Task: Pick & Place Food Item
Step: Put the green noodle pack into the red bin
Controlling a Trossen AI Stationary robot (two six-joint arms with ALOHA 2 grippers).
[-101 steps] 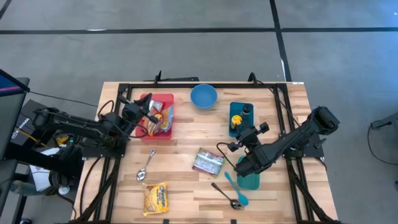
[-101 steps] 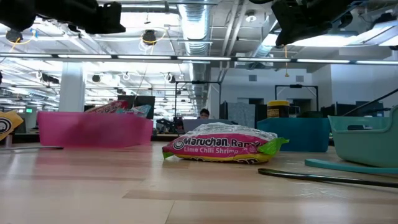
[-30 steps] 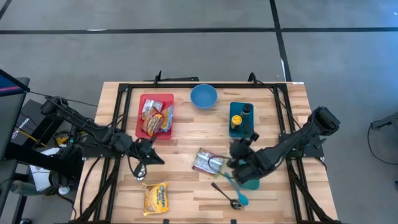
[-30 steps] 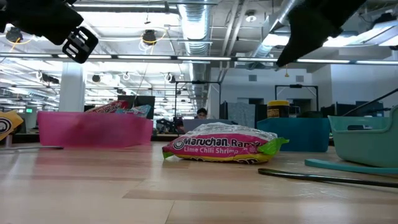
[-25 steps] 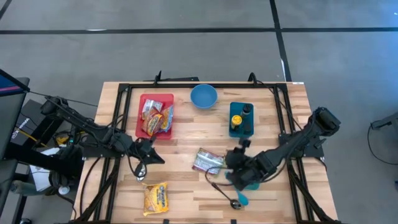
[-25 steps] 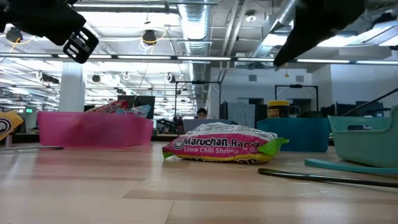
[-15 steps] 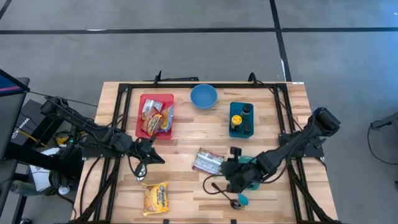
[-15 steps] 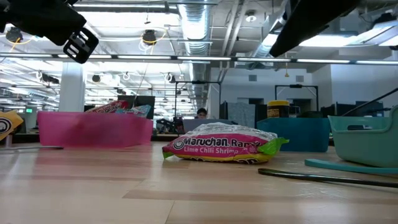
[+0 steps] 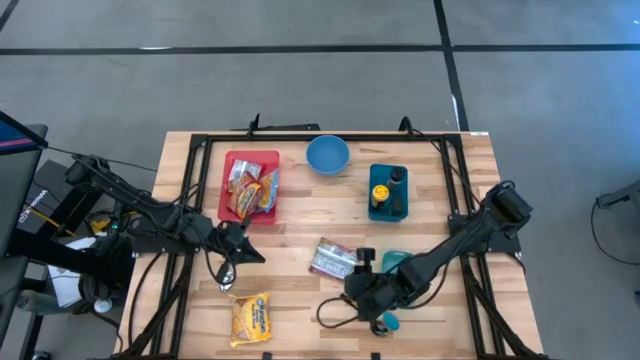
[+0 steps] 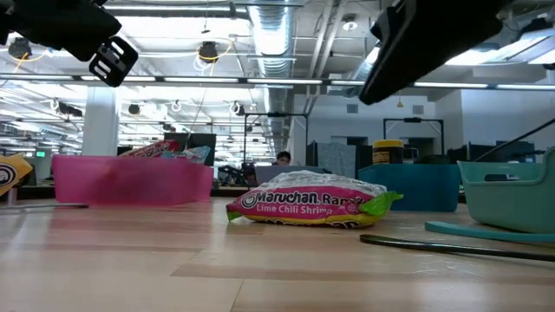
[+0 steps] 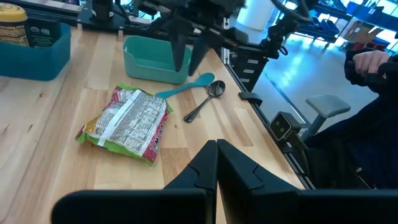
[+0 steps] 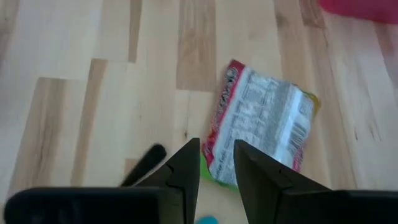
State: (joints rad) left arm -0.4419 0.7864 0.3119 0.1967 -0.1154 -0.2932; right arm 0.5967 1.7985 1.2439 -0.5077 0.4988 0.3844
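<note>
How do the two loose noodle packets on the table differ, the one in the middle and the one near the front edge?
The middle noodle packet has green edges and lies with its pale printed label side up; the front noodle packet is yellow-orange. The middle one lies tilted beside the teal bin, close to the right claw; the front one lies alone near the table edge. Both lie flat on the wood, outside the red tray.

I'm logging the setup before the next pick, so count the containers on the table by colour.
Red: 1, the red tray
Blue: 2, the blue bowl and the blue bin
Teal: 1, the teal tub
Total: 4
</note>
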